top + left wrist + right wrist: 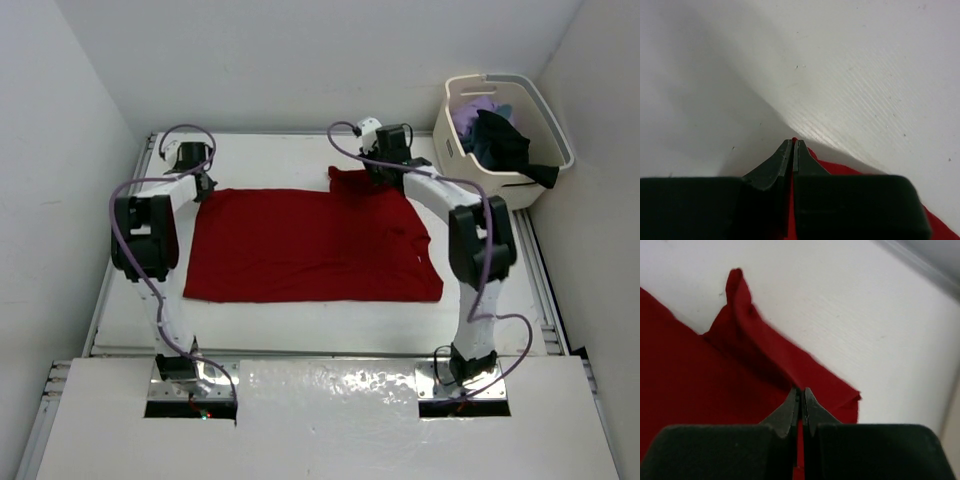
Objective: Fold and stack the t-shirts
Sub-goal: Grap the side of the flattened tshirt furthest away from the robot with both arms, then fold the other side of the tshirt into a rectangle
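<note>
Worktop (300, 320): white, matte, enclosed by pale walls (300, 60).
Red t-shirt (310, 245): spread flat mid-worktop.
Left tool (792, 144): clamped shut on its far-left corner.
Right tool (801, 392): clamped shut on its far-right fold.
Basket (478, 172): far-right corner, filled with dark t-shirt (503, 140) and lavender t-shirt (470, 110).

A red t-shirt (310, 245) lies spread flat across the white bench (300, 320), wider than deep, one sleeve rumpled up at its far right corner. Beyond the bench's far right corner, a lavender shirt (472, 108) and a dark shirt (505, 145) sit crumpled in a basket (555, 130), the dark one draped over the rim.
</note>
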